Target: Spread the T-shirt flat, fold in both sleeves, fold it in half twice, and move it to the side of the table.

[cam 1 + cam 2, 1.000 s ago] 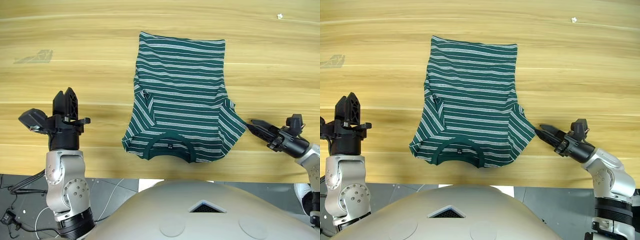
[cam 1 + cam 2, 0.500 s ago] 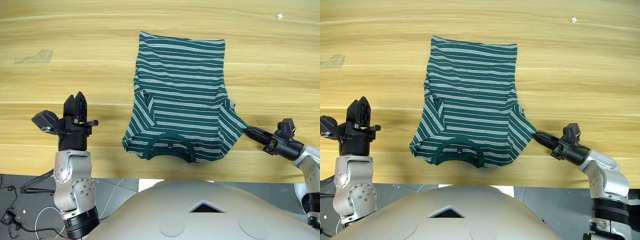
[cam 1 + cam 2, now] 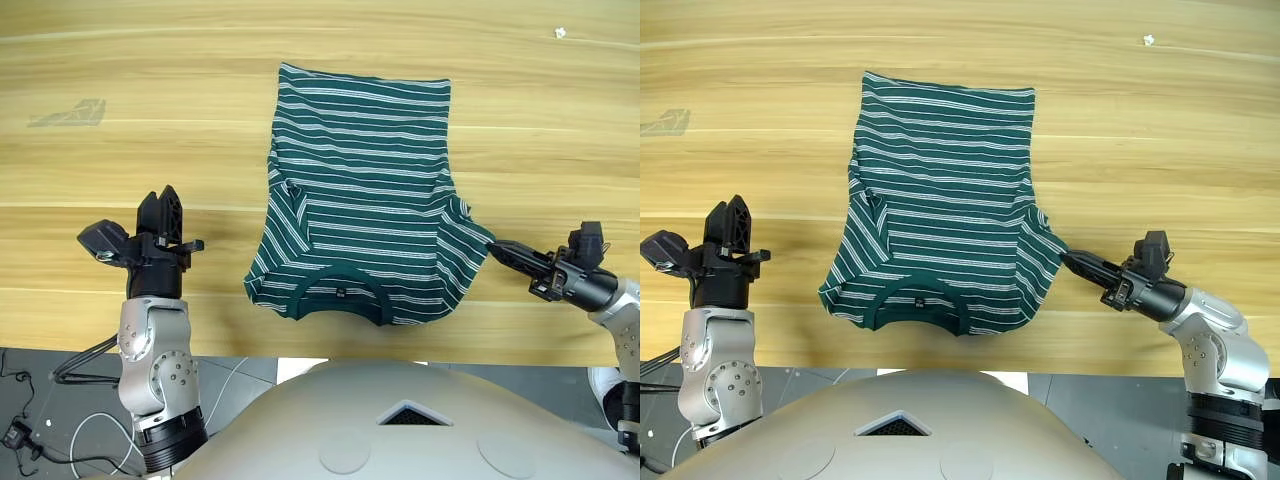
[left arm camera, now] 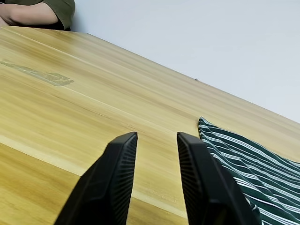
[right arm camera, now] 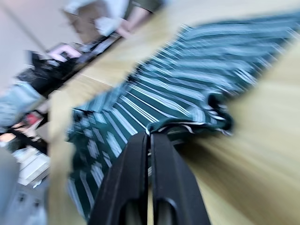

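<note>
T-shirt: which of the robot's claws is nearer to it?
Right. The right claw grips the T-shirt at its right sleeve tip; the left claw stands apart over bare table, off its left side.

Bare wood of the table [image 3: 150, 60] runs left and right of the T-shirt [image 3: 365, 200]. A flat tape patch [image 3: 68, 113] lies far left and a white scrap [image 3: 560, 33] far right. The left gripper [image 3: 163, 203], fingers parted, stands near left, well apart from the cloth. The right gripper [image 3: 498, 249], fingers together, touches the right sleeve.
</note>
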Motion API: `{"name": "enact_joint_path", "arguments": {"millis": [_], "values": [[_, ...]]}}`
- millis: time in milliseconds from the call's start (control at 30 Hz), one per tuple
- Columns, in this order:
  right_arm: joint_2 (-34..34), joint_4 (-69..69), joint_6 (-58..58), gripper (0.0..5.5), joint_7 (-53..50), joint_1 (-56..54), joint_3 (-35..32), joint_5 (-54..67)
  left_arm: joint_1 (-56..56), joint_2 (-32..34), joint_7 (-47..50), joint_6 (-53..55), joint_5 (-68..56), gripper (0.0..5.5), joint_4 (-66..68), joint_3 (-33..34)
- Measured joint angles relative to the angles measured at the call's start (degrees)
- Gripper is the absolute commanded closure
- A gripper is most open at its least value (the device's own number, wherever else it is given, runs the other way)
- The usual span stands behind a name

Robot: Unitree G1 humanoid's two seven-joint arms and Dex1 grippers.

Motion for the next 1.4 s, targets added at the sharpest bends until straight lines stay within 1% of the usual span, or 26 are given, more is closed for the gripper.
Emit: {"name": "enact_joint_path", "arguments": {"millis": [100,200,267,333,433,633,900,1033,1133,1267,1300,1400], "values": [[0.00,-4.00,-1.17,5.48,-1.18,-0.38,1.90,-2.02,-0.03,-0.07,-0.49,-0.02,0.48,3.92,0.04,-0.05],[0.23,-6.70,-6.65,5.48,-6.43,-0.84,8.78,-13.18,-0.11,-0.27,-0.48,-0.14,1.14,3.92,0.30,-0.01],[1.44,-7.42,-9.93,5.48,-11.05,-2.31,14.61,-21.37,-0.19,-0.60,-0.49,-0.29,1.75,3.92,0.46,-0.15],[3.15,-7.45,-12.28,5.48,-15.45,-4.61,18.14,-27.13,-0.18,-0.97,-0.69,-0.49,2.56,3.92,0.58,-0.77],[4.61,-7.79,-12.97,5.48,-17.18,-5.92,21.48,-28.86,-0.16,-1.15,-0.88,-0.59,3.61,3.92,0.97,-1.18],[4.50,-7.49,-13.05,5.48,-17.38,-3.89,23.34,-29.26,-0.13,-1.57,-0.93,-0.77,4.71,3.92,2.16,-1.14],[1.97,-8.60,-13.05,5.48,-13.05,-1.53,24.16,-27.25,-0.13,-1.74,-1.74,-1.20,6.14,3.92,2.19,-1.68],[1.87,-8.68,-13.47,5.48,-13.07,-1.21,24.83,-26.88,-0.12,-2.14,-2.03,-1.22,6.77,3.92,2.24,-2.48],[2.35,-8.00,-14.08,5.48,-14.96,-2.10,24.95,-27.62,-0.11,-2.18,-2.08,-1.22,6.79,3.92,2.24,-2.50],[3.41,-8.00,-14.10,4.79,-16.35,-3.02,24.84,-27.11,-0.09,-2.29,-2.18,-1.37,7.13,3.92,2.26,-2.80],[3.78,-8.01,-13.92,4.53,-16.85,-3.29,24.66,-26.37,-0.08,-2.31,-2.20,-1.44,7.23,3.92,2.26,-2.92],[5.20,-8.69,-12.25,3.99,-17.62,-4.90,23.33,-22.78,-0.08,-2.33,-2.56,-1.65,7.41,3.92,2.39,-3.21]]}}
